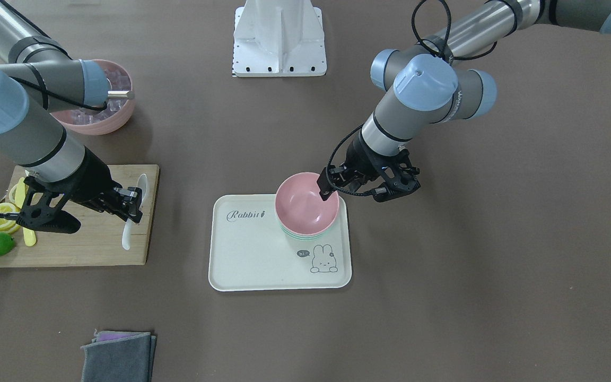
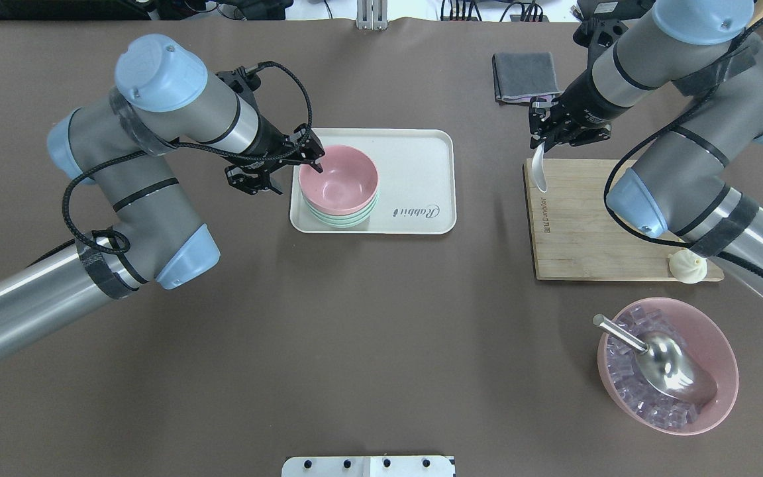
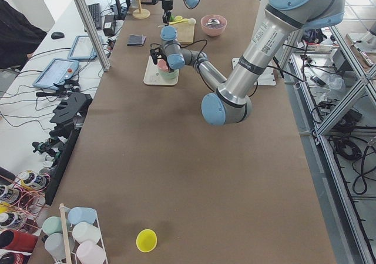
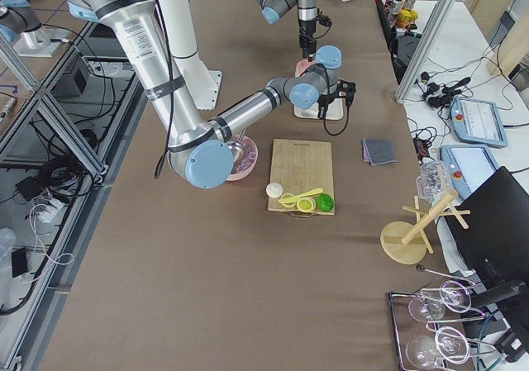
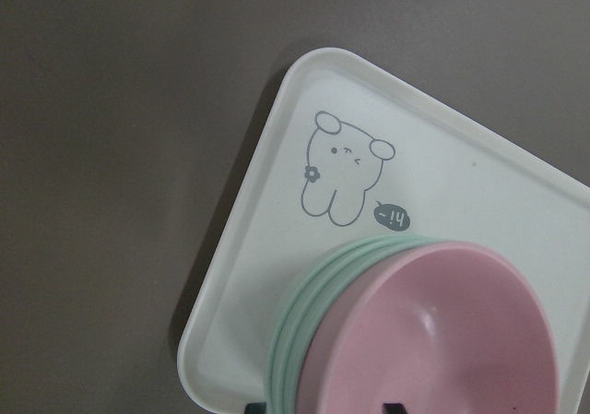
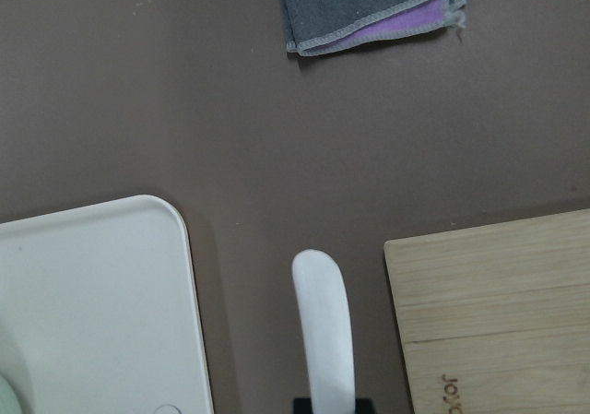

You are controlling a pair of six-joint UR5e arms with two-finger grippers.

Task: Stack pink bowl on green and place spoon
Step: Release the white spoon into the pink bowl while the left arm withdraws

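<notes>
**Bowl down, spoon up: 2 arms at work over the counter**

Nearest the robot and out of play, an ice-filled bowl [image 2: 712,344] with a metal scoop [image 2: 666,368]. Farther out, on the tray [image 2: 421,142], the pink bowl [image 2: 342,175] nested in the green bowls [image 5: 295,340], by the look of it seated for good. Left hand [image 2: 308,156] astride its rim with fingers apart, 1 inside and 1 outside, likely to let go cleanly. Farther again, right hand [image 2: 542,140] clamped on the white spoon [image 2: 539,173] at the cutting board's [image 2: 593,225] tray-side edge, probably ready for the carry across. Beyond, a folded cloth [image 2: 524,76].
</notes>
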